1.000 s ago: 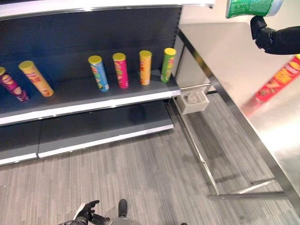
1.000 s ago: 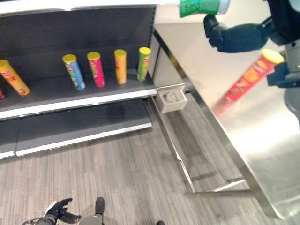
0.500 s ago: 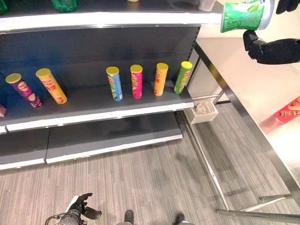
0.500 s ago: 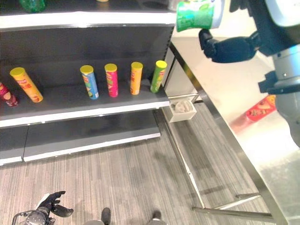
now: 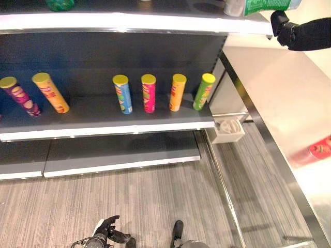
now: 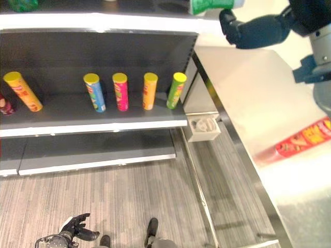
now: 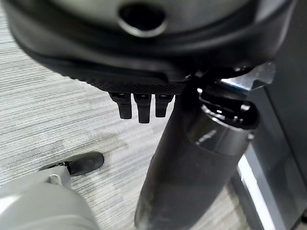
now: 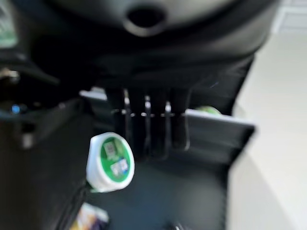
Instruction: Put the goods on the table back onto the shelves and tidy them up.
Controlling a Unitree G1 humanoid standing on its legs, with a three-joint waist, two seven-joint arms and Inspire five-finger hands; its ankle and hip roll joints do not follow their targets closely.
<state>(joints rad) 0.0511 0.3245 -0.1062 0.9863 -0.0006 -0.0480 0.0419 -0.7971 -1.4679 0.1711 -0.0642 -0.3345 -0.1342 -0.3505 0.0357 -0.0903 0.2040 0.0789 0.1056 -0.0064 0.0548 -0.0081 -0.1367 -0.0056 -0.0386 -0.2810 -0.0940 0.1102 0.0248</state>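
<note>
A dark shelf unit (image 5: 103, 111) is seen at left, with a steel table (image 6: 243, 93) standing just beside it on the right. On the middle shelf, six tube cans are stood in a row: purple (image 5: 16, 96) and orange-yellow (image 5: 50, 92) ones tilted at the far left, then blue (image 5: 122, 93), pink (image 5: 148, 93), orange (image 5: 177, 92) and green (image 5: 203, 91) ones near the shelf's right end. A red tube can (image 6: 304, 138) is stood upright on the table, near its right part. A small white box (image 5: 229, 130) is fixed at the table's corner, just below the shelf end. A green container with a white cap (image 6: 211, 5) is held up at the right end of the top shelf by the right hand (image 6: 235, 28), whose thumb and fingers are curled round it. The left hand (image 6: 75, 228) is hung low over the grey floor (image 5: 155, 201), fingers loosely spread, nothing grasped.
</note>
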